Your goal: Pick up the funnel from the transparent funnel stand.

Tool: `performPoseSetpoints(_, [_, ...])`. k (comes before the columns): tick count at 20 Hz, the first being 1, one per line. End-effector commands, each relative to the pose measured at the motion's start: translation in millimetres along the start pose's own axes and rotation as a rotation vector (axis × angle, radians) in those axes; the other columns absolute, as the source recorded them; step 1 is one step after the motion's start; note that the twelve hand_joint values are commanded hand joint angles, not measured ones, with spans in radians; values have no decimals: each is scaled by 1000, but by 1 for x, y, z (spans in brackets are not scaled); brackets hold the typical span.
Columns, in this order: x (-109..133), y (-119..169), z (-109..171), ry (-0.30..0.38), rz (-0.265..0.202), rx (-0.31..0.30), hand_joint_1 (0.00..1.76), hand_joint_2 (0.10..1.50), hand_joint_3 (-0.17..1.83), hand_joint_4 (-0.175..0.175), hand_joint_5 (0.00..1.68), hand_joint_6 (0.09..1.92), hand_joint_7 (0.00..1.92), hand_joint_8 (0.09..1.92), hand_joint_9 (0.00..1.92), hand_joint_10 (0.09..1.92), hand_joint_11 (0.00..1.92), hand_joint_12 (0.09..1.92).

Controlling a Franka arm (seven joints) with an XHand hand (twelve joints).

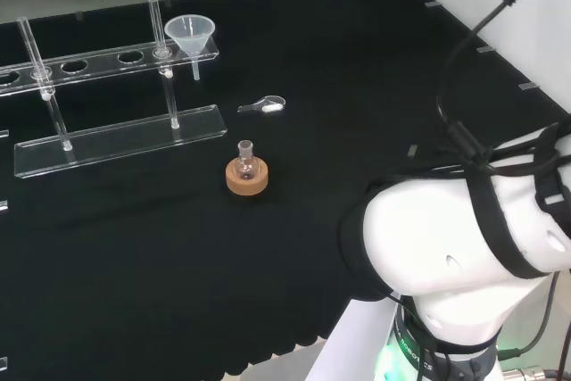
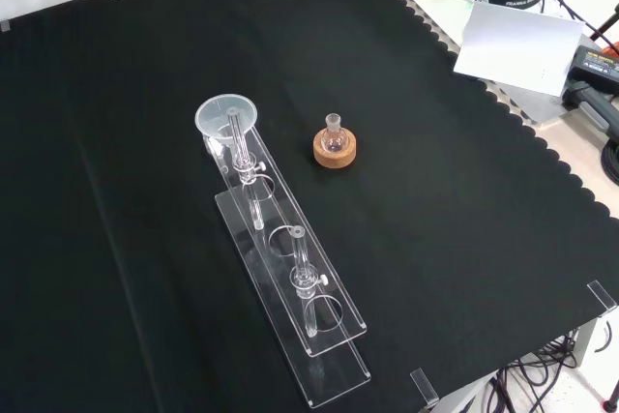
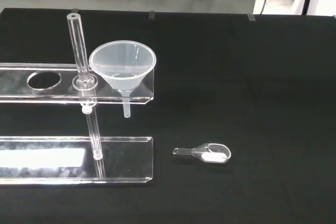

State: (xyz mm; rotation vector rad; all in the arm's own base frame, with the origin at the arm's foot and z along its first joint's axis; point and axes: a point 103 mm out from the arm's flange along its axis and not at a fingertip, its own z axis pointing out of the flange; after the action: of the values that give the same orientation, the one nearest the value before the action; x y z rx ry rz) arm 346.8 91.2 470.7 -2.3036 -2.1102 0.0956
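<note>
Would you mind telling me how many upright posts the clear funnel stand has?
2. One post rises beside the funnel at the stand's far end in the front view; the other post stands nearer the camera. None seems hidden.

Funnel stand (image 1: 116,95) cut off at the head view's left edge — flask (image 1: 246,160) contents indiscernible

A small round flask (image 1: 246,160) stands upright on a cork ring (image 1: 246,178) near the middle of the black cloth (image 1: 357,95). In the head view, a small clear scoop (image 1: 266,105) with something white in its bowl lies on the cloth, well apart from the flask and farther away.
</note>
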Motion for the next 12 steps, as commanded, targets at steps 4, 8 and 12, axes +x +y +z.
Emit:
performPoseSetpoints(4, [20, 47, 17, -14, -19, 31, 39, 1166, 354, 52, 144, 87, 19, 280, 83, 570, 0, 1290])
performPoseSetpoints(8, [28, 77, 31, -16, -60, 57, 133, 1116, 323, 49, 147, 87, 41, 306, 90, 571, 0, 1298])
performPoseSetpoints(12, [34, 106, 49, -22, -92, 90, 214, 1066, 301, 43, 165, 87, 56, 329, 96, 575, 0, 1303])
